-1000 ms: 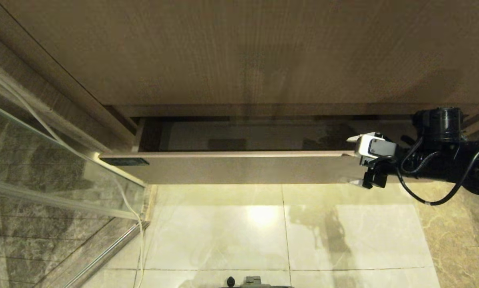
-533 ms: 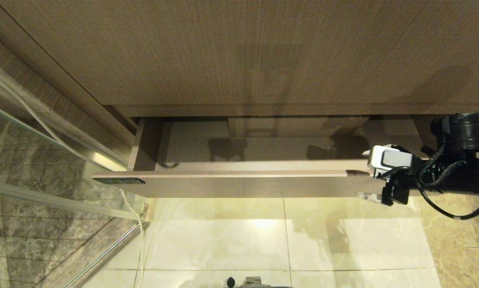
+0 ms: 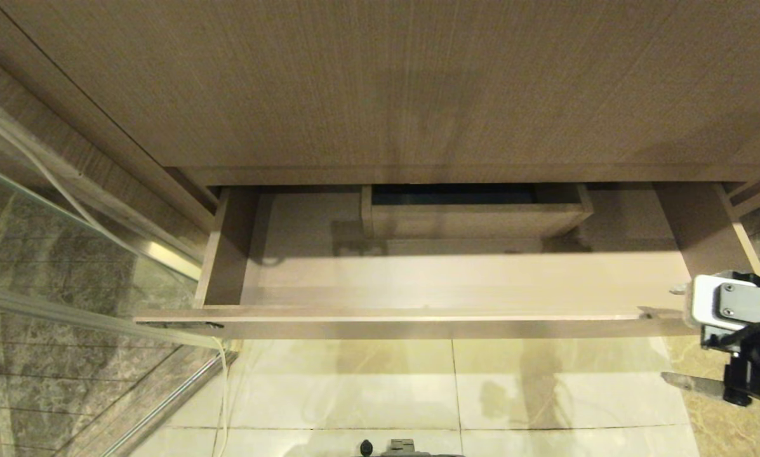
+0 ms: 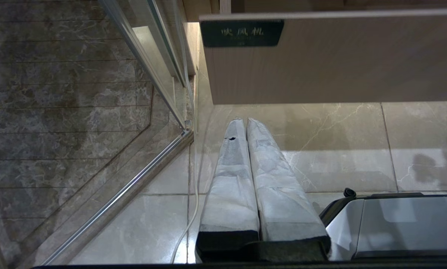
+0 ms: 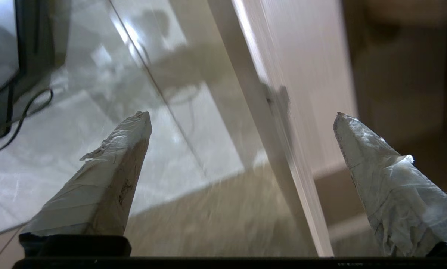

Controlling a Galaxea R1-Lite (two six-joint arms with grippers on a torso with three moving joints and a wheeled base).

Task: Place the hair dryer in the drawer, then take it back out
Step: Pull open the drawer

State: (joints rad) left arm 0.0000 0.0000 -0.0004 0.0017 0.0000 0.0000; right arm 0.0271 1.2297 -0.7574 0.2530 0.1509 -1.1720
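Standing open, wide light-wood drawer (image 3: 456, 279), boxed cutout.

Drawer (image 3: 418, 327) is showing light wood grain, with a dark green label (image 4: 242, 33) carrying pale characters. Floor tiles (image 3: 386, 387) are looking cream with faint marbling; wall tiles (image 4: 59, 93) are showing grey-brown marble veining. Gripper fingers (image 5: 107, 179) are wearing whitish tape.

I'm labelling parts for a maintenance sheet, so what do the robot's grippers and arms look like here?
Both the left gripper and right gripper have long tapered fingers wrapped in whitish tape on black mounts. The right wrist carries a white-and-grey block and black cabling.
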